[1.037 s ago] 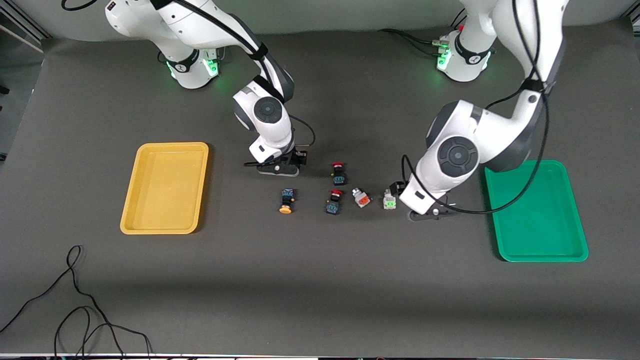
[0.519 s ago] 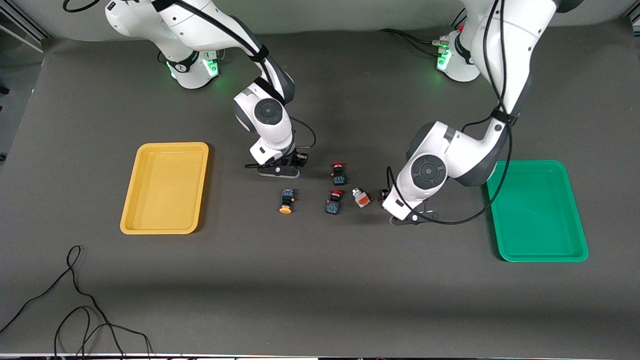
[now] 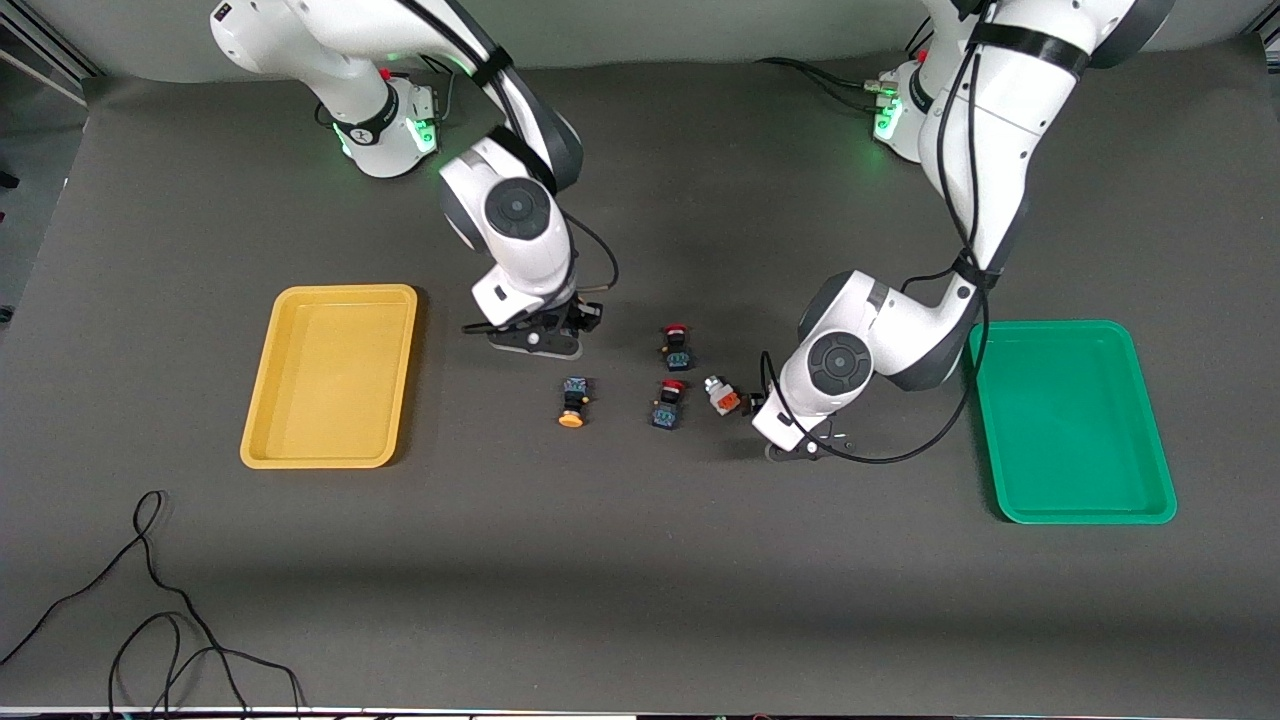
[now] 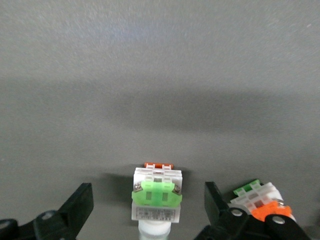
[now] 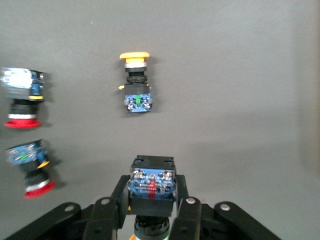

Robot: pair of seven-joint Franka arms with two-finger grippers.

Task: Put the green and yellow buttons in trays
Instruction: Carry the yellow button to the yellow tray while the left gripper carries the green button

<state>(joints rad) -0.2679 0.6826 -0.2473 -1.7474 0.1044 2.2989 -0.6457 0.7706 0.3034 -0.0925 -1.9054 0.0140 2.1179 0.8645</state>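
Observation:
My right gripper (image 3: pixel 533 341) (image 5: pixel 151 187) is shut on a yellow button (image 5: pixel 151 184) with a dark blue body; only a sliver of its orange-yellow cap shows. It is between the yellow tray (image 3: pixel 332 375) and the row of buttons. A second yellow button (image 3: pixel 571 403) (image 5: pixel 136 85) lies on the mat nearby. My left gripper (image 3: pixel 803 446) (image 4: pixel 147 194) is open and low over the mat, its fingers (image 4: pixel 80 207) on either side of the pale grey green button (image 4: pixel 157 197). The front view hides that button under the left arm. The green tray (image 3: pixel 1075 425) lies at the left arm's end.
Two red-capped dark buttons (image 3: pixel 677 345) (image 3: pixel 668 403) lie mid-table. A pale grey button with an orange face (image 3: pixel 723 395) (image 4: pixel 262 206) lies right beside the left gripper. A black cable (image 3: pixel 150 610) loops on the mat nearest the front camera, at the right arm's end.
The left arm swung from beside the green tray to over the green button, hiding it in the front view. The right gripper closed on its button, and its hand rose higher over the mat.

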